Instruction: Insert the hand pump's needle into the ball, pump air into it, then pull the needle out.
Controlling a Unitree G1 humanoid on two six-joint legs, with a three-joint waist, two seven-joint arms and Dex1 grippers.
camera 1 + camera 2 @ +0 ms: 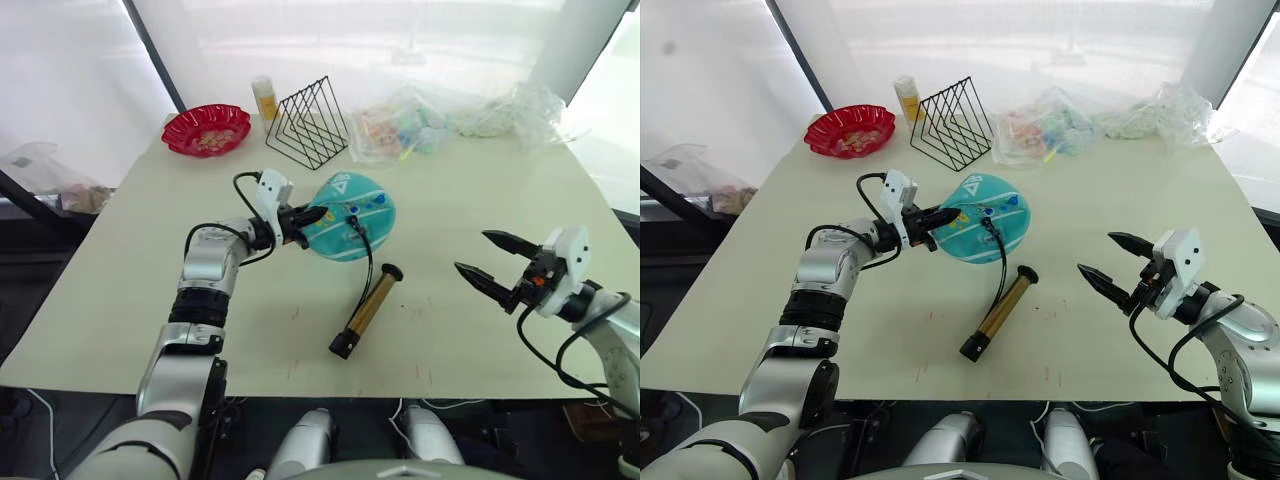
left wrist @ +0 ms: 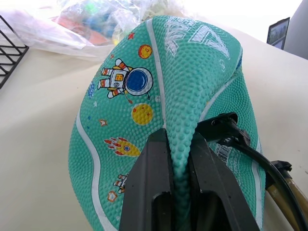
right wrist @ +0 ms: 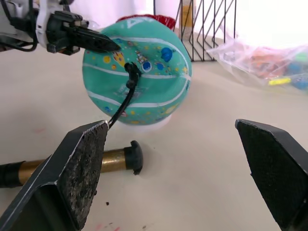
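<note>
The teal ball lies flattish, tipped up on its edge, near the table's middle. My left gripper is shut on the ball's left rim; the left wrist view shows its fingers pinching a fold of the rubber. The brass-gold hand pump lies on the table just in front of the ball. Its thin black hose curves up to a black fitting seated on the ball's face. The needle's pin is hidden in the ball. My right gripper hovers open to the right of the pump, holding nothing.
At the back of the table stand a red bowl, a small yellow bottle and a black wire rack. Crumpled clear plastic bags lie at the back right.
</note>
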